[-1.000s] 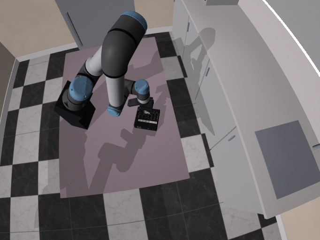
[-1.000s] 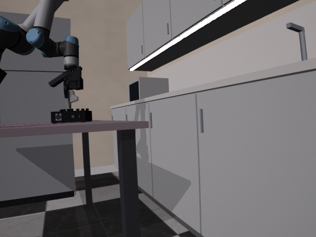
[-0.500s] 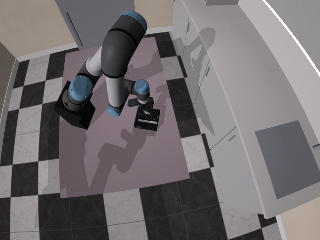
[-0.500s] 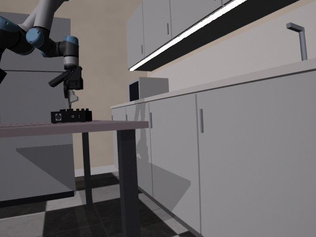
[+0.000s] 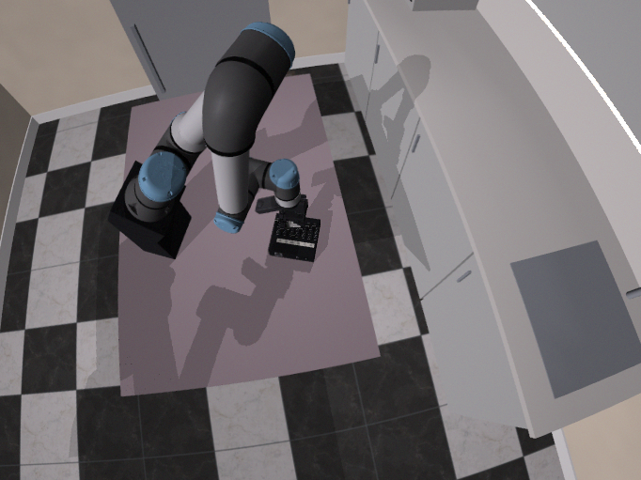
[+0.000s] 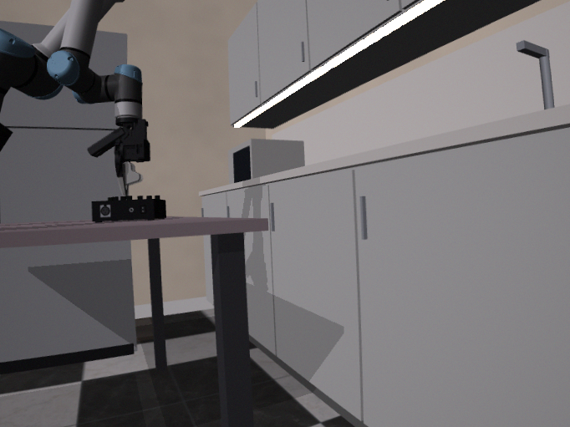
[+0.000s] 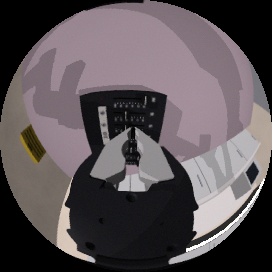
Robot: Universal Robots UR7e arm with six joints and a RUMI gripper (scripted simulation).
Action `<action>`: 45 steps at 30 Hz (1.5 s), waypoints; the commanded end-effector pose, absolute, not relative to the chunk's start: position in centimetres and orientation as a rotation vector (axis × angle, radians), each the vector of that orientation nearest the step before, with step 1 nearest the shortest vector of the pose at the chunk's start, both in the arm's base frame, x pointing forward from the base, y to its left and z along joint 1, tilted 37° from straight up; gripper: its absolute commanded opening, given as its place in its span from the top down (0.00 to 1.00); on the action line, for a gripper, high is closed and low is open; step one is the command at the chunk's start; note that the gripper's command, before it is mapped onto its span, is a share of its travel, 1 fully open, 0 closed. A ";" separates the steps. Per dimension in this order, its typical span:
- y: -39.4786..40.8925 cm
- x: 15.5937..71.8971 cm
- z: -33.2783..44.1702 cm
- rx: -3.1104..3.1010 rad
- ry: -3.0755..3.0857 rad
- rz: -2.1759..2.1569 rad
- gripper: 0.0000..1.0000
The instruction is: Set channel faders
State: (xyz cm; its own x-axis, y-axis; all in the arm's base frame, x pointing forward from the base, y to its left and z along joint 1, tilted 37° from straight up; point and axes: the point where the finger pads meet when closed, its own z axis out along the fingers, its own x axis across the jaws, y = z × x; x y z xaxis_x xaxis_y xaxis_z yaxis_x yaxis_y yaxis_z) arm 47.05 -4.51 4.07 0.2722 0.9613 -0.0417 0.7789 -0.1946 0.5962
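Observation:
The black lighting desk (image 5: 307, 253) (image 6: 142, 210) (image 7: 95, 107) lies on the mauve table (image 5: 240, 314) (image 6: 190, 225) (image 7: 150, 50). A row of pale tape labels (image 5: 297, 244) (image 7: 103, 123) runs along one side of it, and small fader caps (image 6: 148, 197) (image 7: 134, 104) stick up from its slots. My gripper (image 5: 291, 224) (image 6: 125, 190) (image 7: 133, 128) points straight down with its fingers shut together, the tips right at the desk's top among the faders at the side nearest the arm. I cannot tell whether the tips touch a fader cap. The tape's writing is too small to read.
The robot base (image 5: 152, 212) stands on the table's left part. A long kitchen counter (image 5: 523, 191) (image 6: 380, 155) with cabinets runs along the right, with a microwave (image 6: 266, 158) on it. A grey fridge (image 5: 187, 20) stands behind the table.

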 end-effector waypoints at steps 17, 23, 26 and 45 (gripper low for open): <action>-3.9 47.2 4.1 2.036 1.562 0.471 1.00; -3.9 47.1 4.3 2.036 1.562 0.471 1.00; -3.8 46.7 4.8 2.036 1.562 0.470 1.00; -3.2 45.0 7.3 2.036 1.562 0.470 1.00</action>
